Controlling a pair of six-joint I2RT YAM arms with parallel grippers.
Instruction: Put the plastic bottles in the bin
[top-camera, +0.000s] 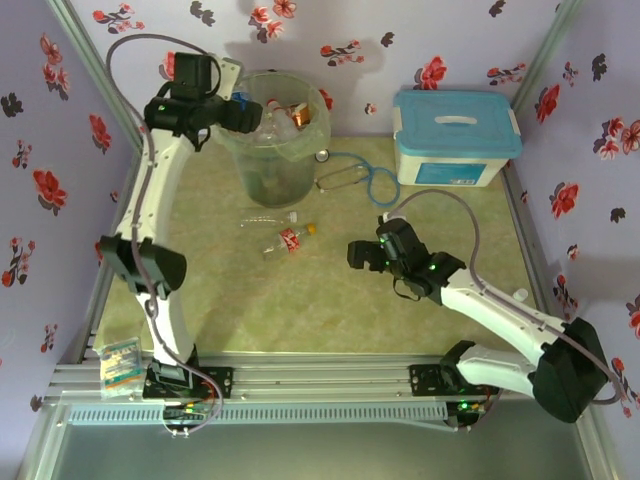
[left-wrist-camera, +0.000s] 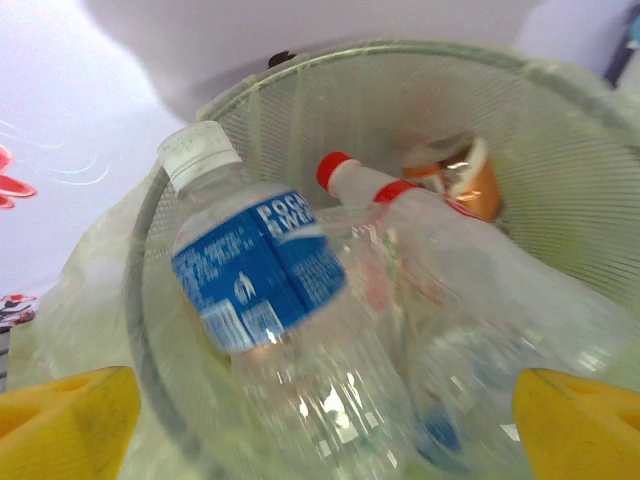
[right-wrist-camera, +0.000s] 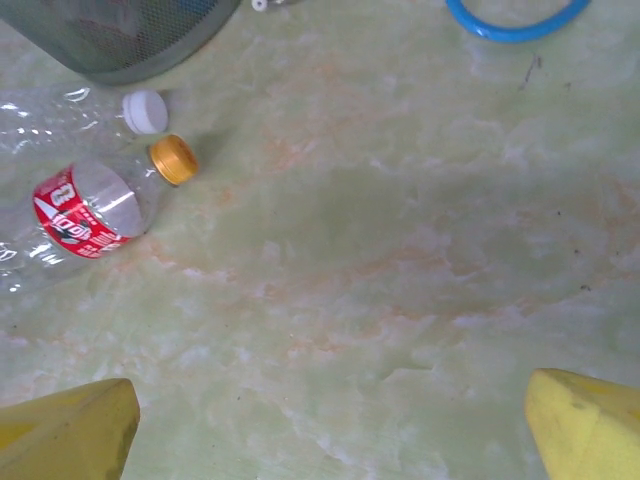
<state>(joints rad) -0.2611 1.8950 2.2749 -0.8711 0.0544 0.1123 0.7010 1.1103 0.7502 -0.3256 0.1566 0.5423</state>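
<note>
The bin (top-camera: 283, 152) stands at the back left, with several plastic bottles inside. My left gripper (top-camera: 252, 112) hovers over its rim, open. In the left wrist view its yellow fingertips (left-wrist-camera: 62, 412) sit wide apart. Between and beyond them a blurred blue-labelled bottle (left-wrist-camera: 262, 268) lies free inside the bin (left-wrist-camera: 400, 55), beside a red-capped bottle (left-wrist-camera: 395, 225). Two bottles lie on the table: a clear one with a white cap (top-camera: 268, 217) (right-wrist-camera: 60, 115) and a red-labelled one with a gold cap (top-camera: 290, 240) (right-wrist-camera: 85, 210). My right gripper (top-camera: 358, 255) (right-wrist-camera: 330, 425) is open, low over bare table to their right.
A stethoscope with blue tubing (top-camera: 365, 178) (right-wrist-camera: 515, 20) lies right of the bin. A white box with a light-blue lid (top-camera: 455, 135) stands at the back right. A small packet (top-camera: 120, 362) sits on the near-left frame. Floral walls close in three sides.
</note>
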